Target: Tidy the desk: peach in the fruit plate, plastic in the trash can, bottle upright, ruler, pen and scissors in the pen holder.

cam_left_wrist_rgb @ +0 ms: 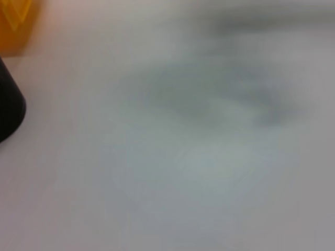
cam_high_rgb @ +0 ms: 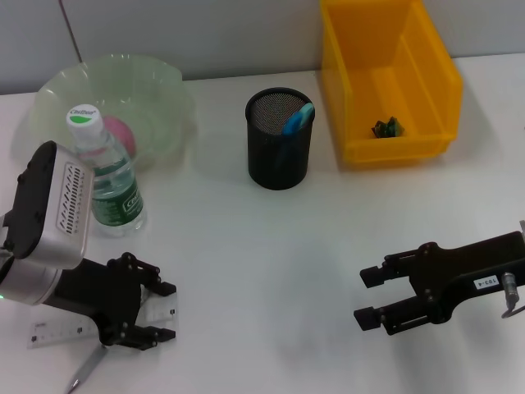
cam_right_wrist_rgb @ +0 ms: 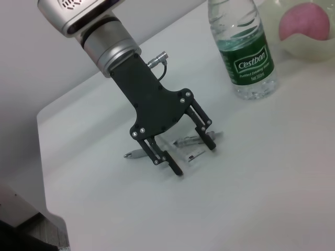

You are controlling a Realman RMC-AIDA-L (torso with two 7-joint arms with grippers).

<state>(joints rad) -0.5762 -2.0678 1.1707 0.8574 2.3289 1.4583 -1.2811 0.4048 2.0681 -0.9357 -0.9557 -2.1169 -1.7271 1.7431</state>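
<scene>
Fingers spread wide, the left gripper [cam_high_rgb: 164, 312] straddles the clear ruler [cam_high_rgb: 57, 332] on the desk [cam_high_rgb: 246, 246], pen [cam_high_rgb: 86, 369] just beside it. Behind stands the bottle [cam_high_rgb: 105, 176] (upright). Farther right, the right gripper [cam_high_rgb: 369, 295] hovers open, holding nothing.

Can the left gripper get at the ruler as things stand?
Probably yes: the left gripper is open and low over the desk, straddling the end of the ruler, with nothing between. The pen lies close beside.
</scene>
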